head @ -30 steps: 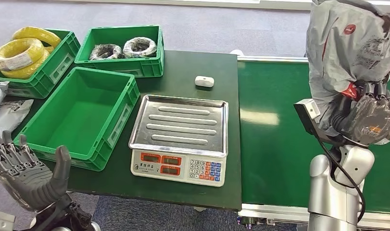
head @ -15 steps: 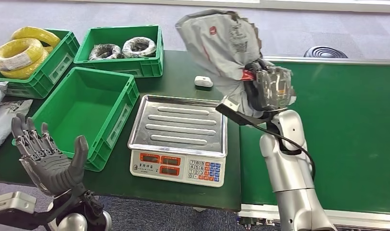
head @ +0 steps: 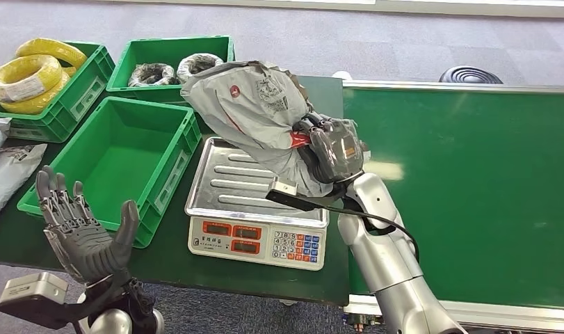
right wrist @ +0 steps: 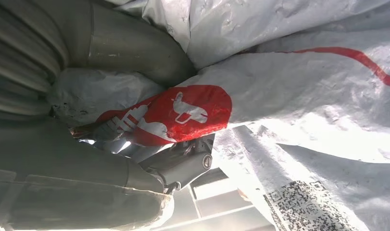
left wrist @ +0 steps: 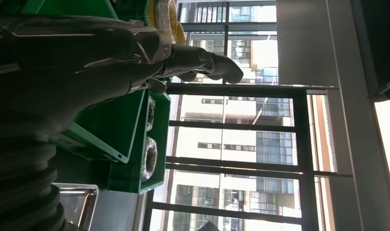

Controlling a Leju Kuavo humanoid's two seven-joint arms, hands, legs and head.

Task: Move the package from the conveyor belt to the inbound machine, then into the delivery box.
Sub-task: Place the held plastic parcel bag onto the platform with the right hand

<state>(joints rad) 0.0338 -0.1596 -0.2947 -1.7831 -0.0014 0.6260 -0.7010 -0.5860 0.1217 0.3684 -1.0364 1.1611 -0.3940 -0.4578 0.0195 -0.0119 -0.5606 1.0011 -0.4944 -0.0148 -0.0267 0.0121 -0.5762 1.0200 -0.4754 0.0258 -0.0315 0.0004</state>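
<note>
My right hand (head: 332, 148) grips a grey plastic package (head: 254, 111) with red marks, holding it in the air over the steel tray of the scale (head: 226, 182). Up close in the right wrist view, the package (right wrist: 298, 86) shows its red logo and a printed code, with my right hand (right wrist: 87, 159) wrapped around it. The empty green box (head: 119, 163) stands left of the scale. My left hand (head: 81, 233) is raised at the lower left, fingers spread, holding nothing; in the left wrist view my left hand (left wrist: 87, 62) shows against windows.
The green conveyor belt (head: 473, 174) runs along the right. Behind stand a green box of yellow cable coils (head: 35, 73) and another with dark coils (head: 169, 69). Grey bags (head: 7, 163) lie at the far left.
My right arm has swung left from over the belt, carrying the package to above the scale tray and lower. My left hand has moved a little.
</note>
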